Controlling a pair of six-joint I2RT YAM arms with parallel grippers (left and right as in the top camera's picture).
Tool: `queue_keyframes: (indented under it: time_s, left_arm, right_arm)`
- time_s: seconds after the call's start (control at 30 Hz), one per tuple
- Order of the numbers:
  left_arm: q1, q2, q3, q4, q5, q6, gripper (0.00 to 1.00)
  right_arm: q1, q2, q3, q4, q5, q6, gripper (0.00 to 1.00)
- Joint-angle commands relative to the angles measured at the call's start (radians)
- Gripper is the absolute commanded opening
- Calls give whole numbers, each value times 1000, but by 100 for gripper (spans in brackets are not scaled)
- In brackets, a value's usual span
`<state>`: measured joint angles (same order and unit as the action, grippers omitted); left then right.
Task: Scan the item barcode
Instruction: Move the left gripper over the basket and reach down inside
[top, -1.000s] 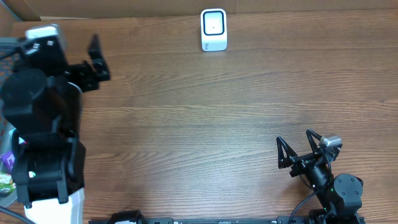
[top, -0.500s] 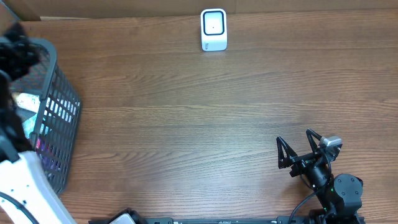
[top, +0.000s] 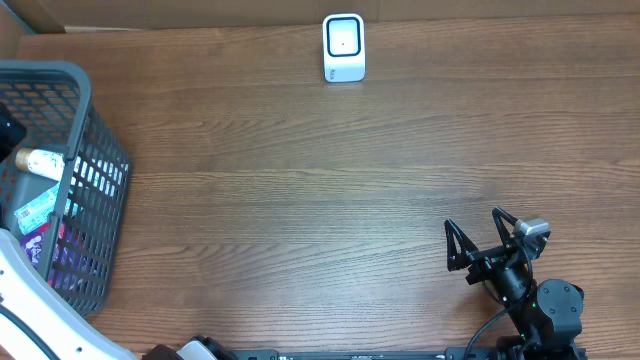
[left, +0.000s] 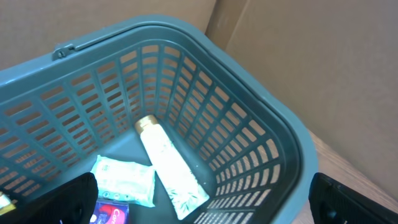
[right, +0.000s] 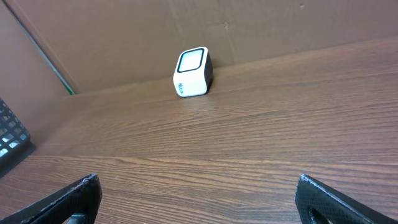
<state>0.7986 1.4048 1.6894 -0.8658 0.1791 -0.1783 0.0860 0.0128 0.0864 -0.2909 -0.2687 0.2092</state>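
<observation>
Barely begun, nothing picked: the left gripper (left: 211, 202) hangs spread wide and empty over the basket (top: 100, 180) where the bottle (left: 168, 163) lies; the right gripper (top: 472, 222) sits released, the scanner (top: 343, 47) across the counter (top: 300, 200) untouched

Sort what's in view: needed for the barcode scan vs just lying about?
Needed: white scanner; grey basket; its contents: white tube, pale green packet, purple pack.
Lying about: cardboard wall; right gripper, idle, jaws open.
</observation>
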Motion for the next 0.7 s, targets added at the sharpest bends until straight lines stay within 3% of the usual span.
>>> queue_keyframes:
  time_s: [0.0,0.2,0.3,0.5,0.67]
  left_arm:
    - [-1,27,15,-5,-4,-14,100]
    - [-3,63,15,3,197,-13,100]
    - [-1,64,15,-8,198,-10,100]
    - [13,95,14,-171,-173,-241,94]
    - [14,157,14,-193,-222,-272,89]
  right_arm:
    - [5,-10,12,-26,5,-1,100]
    - [5,-10,12,-26,5,-1,100]
    - [5,-10,12,-26,5,-1,100]
    - [5,-10,12,-26,5,-1,100]
    - [5,-10,12,-26,5,-1,100]
